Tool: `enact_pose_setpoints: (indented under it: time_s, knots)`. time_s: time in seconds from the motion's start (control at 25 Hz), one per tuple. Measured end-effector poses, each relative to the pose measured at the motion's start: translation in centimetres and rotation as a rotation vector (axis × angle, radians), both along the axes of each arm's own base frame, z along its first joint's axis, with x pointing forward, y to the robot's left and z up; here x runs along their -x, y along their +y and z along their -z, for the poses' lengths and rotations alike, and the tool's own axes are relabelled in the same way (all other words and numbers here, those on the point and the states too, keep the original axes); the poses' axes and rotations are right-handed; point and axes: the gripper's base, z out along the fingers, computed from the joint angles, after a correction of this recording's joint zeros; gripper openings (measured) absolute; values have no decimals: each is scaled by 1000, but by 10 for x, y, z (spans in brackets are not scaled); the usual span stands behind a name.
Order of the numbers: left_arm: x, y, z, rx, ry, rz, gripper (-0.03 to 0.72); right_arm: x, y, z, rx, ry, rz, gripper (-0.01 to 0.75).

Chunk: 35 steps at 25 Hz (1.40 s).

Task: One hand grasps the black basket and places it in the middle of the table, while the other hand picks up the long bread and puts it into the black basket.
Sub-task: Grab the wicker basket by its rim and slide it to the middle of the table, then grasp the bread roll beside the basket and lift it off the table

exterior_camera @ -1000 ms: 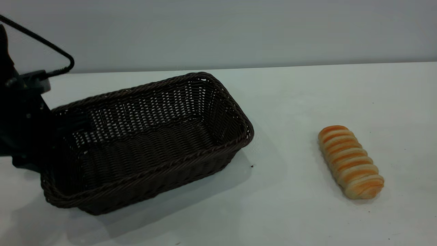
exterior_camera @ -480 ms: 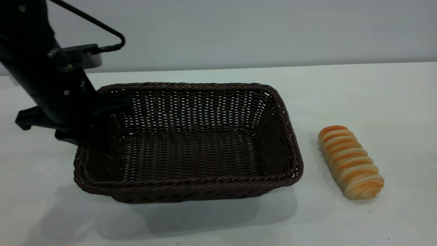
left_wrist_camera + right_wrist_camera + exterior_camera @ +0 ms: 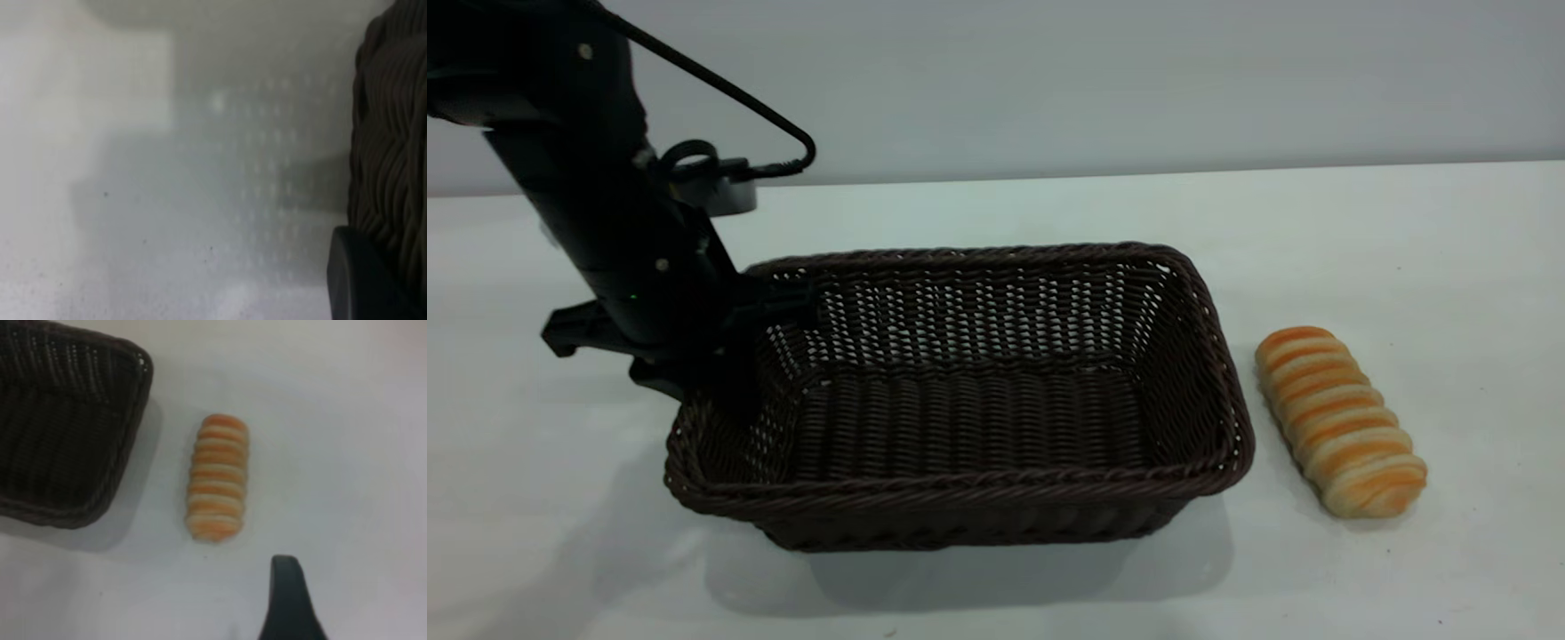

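The black basket (image 3: pixel 996 418) stands level on the table (image 3: pixel 1360 231), left of the middle in the exterior view. My left gripper (image 3: pixel 740 331) is shut on its left wall, one finger inside the basket and one outside. In the left wrist view a dark finger (image 3: pixel 357 280) presses against the woven wall (image 3: pixel 390 147). The long bread (image 3: pixel 1338 420) lies just right of the basket, a small gap apart. In the right wrist view the long bread (image 3: pixel 217 485) lies past one dark finger (image 3: pixel 287 600), which has bare table on both sides. That gripper is open and holds nothing.
A black cable (image 3: pixel 720 89) loops from the left arm above the basket's back left corner. A grey wall (image 3: pixel 1094 80) closes off the far edge of the table. The basket's corner (image 3: pixel 100 413) lies close beside the bread in the right wrist view.
The left arm has carried the basket to the right, turned it square to the table edge and brought it close beside the bread. The bread has not moved.
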Motion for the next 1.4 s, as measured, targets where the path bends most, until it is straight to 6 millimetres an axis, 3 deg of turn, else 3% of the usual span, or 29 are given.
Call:
enact_pose_setpoints:
  time_s: [0.16,0.4,0.56,0.68,0.92,1.08,1.4]
  knots:
    - [-7,-3,-2,-2,17,40,188,-24,10,16,0,65,-5,492]
    - [-13,-6,-12,-11,74,74,525,-55,23,42,9,110,-23,541]
    - [-18,-5,-23,-54,116,126,643,-71,30,59,15,138,-33,578]
    - [-22,-1,-33,-121,155,183,644,-82,35,71,14,150,-41,584]
    - [-23,7,-56,-232,189,214,564,-101,43,102,16,189,-52,586]
    - [-21,11,-95,-247,87,200,545,-113,47,128,19,227,-55,586]
    - [0,18,-184,-193,-164,173,544,-135,36,179,-18,262,16,587]
